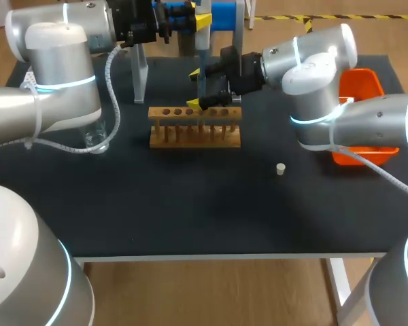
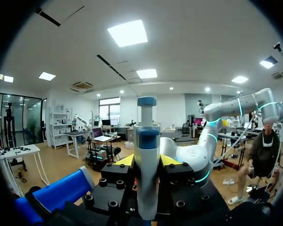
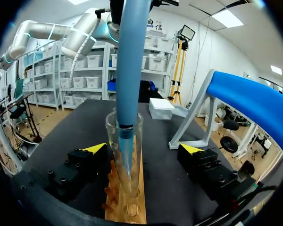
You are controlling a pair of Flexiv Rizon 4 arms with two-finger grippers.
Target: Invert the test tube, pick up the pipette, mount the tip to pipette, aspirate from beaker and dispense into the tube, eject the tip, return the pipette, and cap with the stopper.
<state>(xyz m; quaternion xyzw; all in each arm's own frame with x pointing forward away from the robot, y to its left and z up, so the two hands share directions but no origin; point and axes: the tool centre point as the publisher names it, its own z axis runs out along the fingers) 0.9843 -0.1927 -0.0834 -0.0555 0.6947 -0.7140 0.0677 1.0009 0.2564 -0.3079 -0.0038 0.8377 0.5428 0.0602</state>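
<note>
Left gripper [image 2: 147,162] fingers were clamped on the pipette [image 2: 147,141] barrel, a body judged rigid and light. Right gripper [image 3: 144,148] fingers stood open, apart from the test tube [image 3: 137,141] between them; its thin, slick glass probably demanded gentle mid-wall contact. Tube stood in the wooden rack [image 3: 132,209], pipette tip [image 3: 125,153] inside it.

The front half of the worktop [image 1: 190,217] is open; only a small stopper [image 1: 280,169] lies there. In the middle stands the wooden rack [image 1: 194,136]. Over it the room is narrow: the tube [image 3: 125,155], with the pipette [image 3: 131,61] inside, stands between the spread fingers of the right hand [image 3: 142,149]. The beaker [image 1: 95,139] blocks the left side and the orange bin [image 1: 364,88] the right edge.
</note>
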